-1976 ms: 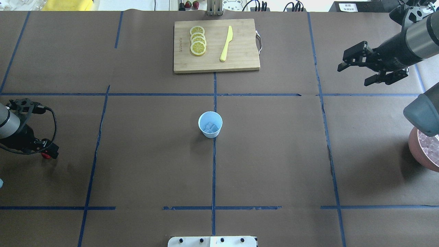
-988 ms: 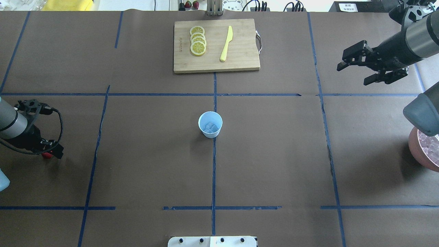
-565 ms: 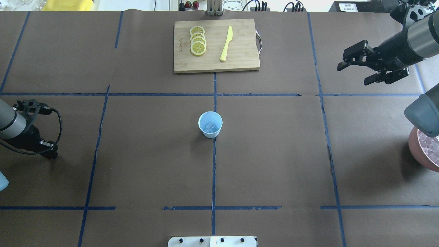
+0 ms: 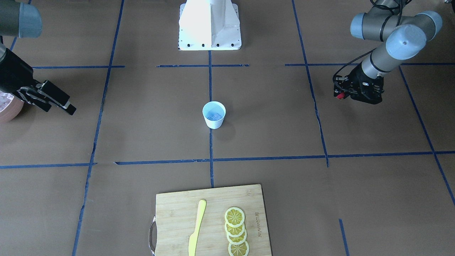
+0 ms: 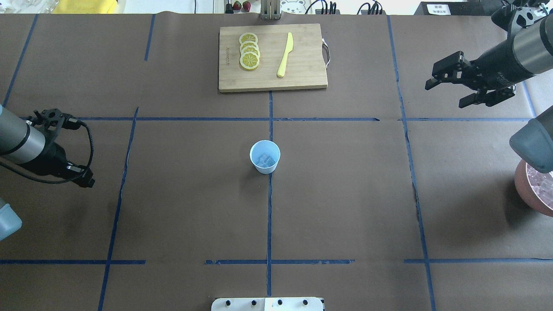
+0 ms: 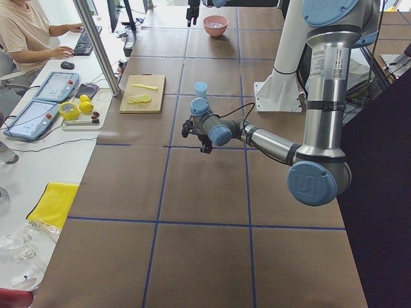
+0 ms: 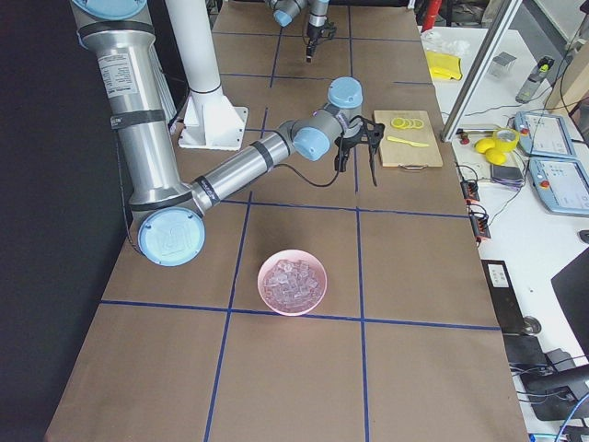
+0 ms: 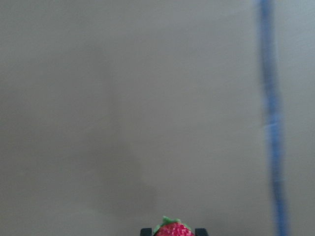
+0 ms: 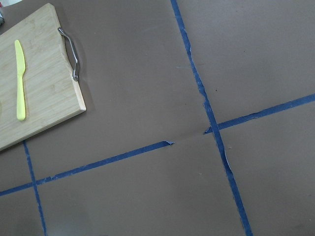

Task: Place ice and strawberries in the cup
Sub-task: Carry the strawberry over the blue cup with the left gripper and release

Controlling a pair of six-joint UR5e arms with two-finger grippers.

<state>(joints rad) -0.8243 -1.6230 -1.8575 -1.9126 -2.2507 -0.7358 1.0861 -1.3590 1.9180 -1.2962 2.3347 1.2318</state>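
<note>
Left gripper (image 5: 86, 182) hangs low over the brown table (image 5: 345, 194), its fingertips (image 8: 200, 231) pinched on the strawberry (image 8: 173, 230), which shows red with a green top between them in the left wrist view. The cup (image 5: 265, 157) stands upright well apart from this claw, on its right, near the middle of the table where two blue tape lines (image 5: 269, 216) meet; it lies between the two claws. The ice (image 5: 264, 161) rests in the bottom of the cup. Right gripper (image 5: 447, 93) is raised over bare table with its fingers spread and nothing between them. To its left, well apart, lies the cutting board (image 5: 302, 77) bearing lemon slices (image 5: 249, 52) and a yellow knife (image 5: 285, 55). Back toward the robot from this claw sits the pink bowl (image 7: 317, 299), filled with further ice cubes (image 7: 290, 279).
</note>
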